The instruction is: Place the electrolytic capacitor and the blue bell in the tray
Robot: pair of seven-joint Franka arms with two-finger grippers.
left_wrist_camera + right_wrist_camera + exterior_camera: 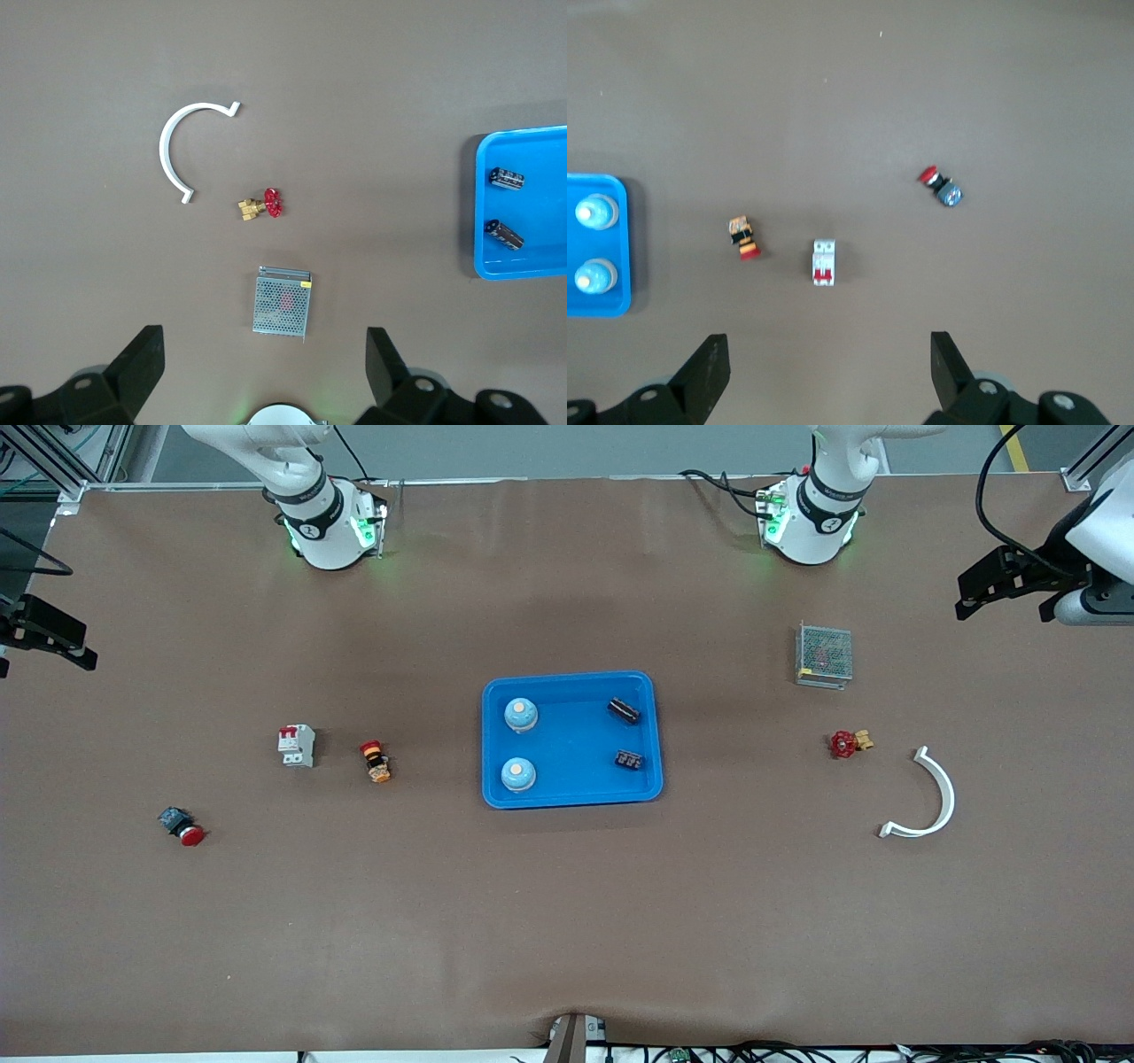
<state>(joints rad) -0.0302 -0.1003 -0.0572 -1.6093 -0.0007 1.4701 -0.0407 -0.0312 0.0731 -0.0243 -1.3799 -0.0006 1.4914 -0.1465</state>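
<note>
The bright blue tray (576, 744) lies at the table's middle. In it are two blue bells (521, 714) (518, 774) and two black electrolytic capacitors (625, 709) (629, 760). The left wrist view shows the tray (540, 208) with both capacitors (507, 177) (504, 235). The right wrist view shows the tray (611, 246) with both bells (596, 212) (592, 277). My left gripper (1005, 607) (264, 345) is open and empty, high over the left arm's end of the table. My right gripper (40, 646) (828, 350) is open and empty, high over the right arm's end.
Toward the left arm's end lie a metal mesh box (825, 654), a red-handled brass valve (849, 743) and a white curved piece (930, 797). Toward the right arm's end lie a white circuit breaker (297, 745), an orange push button (376, 762) and a red mushroom button (182, 826).
</note>
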